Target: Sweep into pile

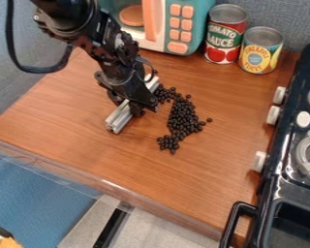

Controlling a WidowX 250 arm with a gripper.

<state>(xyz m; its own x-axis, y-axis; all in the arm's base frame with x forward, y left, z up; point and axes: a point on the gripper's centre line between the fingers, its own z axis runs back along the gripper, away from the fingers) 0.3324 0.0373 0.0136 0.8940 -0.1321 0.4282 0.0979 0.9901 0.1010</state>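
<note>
Closest to my camera, in the lower right corner, sits the black toy stove (269,191), with a dark handle (227,232) at its near end and pale knobs (259,161) along the side facing the wooden table (93,155). From the upper left I have the arm (106,46) angled down over the table, a black cable (38,70) looping beside it. My gripper (133,105) is low over the wood, its fingers closed only as far as the silvery bar (120,120) between them allows. I've got hold of that bar near its middle; it lies slantwise, with its near end toward the lower left. Just to its right are the dark beans (183,118), bunched in a long, uneven patch, with a narrower band running up toward the bar's far end. One bean sits apart on the right. Behind them I see a teal toy microwave (195,24) with orange buttons (177,47), then a red can (225,36) and a yellow-and-blue can (260,54) standing upright beside each other.
</note>
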